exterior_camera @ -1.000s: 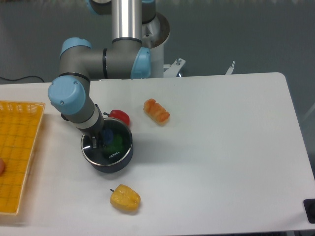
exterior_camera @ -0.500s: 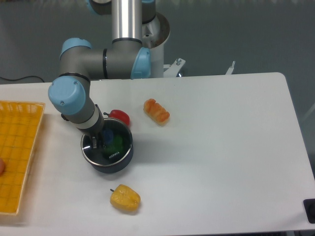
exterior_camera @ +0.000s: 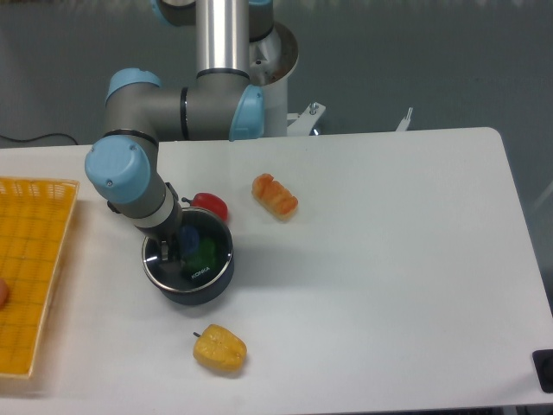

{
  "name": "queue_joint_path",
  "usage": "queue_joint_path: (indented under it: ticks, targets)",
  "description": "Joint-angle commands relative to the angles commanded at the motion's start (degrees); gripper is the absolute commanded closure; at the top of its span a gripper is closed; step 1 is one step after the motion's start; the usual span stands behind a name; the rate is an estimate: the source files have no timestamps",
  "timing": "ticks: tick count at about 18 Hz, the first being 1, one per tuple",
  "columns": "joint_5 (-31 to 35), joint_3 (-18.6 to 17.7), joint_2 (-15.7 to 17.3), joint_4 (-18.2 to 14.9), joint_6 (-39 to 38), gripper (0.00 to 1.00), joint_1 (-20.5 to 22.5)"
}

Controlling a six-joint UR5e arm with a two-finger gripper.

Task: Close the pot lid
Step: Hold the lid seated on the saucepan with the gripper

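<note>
Gripper (exterior_camera: 177, 246): directly above the lid, around its knob; whether closed on it cannot be told, fingers hidden by the wrist.
Lid (exterior_camera: 194, 264): glass, white lettering, seated on the pot (exterior_camera: 203, 290) beneath the gripper.
Red item (exterior_camera: 210, 206): just behind gripper.
Orange item (exterior_camera: 275, 195): behind, to the right in view.
Yellow pepper (exterior_camera: 219, 348): in front.
Yellow basket (exterior_camera: 30, 268): well left in view.
Table (exterior_camera: 389, 259): white.
</note>
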Motion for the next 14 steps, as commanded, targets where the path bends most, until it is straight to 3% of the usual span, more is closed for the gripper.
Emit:
queue_joint_path:
  ticks: [7, 14]
  targets:
    - [-1.4, 2.5, 0.8, 0.4, -0.5, 0.00, 1.0]
    - [-4.7, 3.8, 2.4, 2.1, 1.5, 0.00, 9.0]
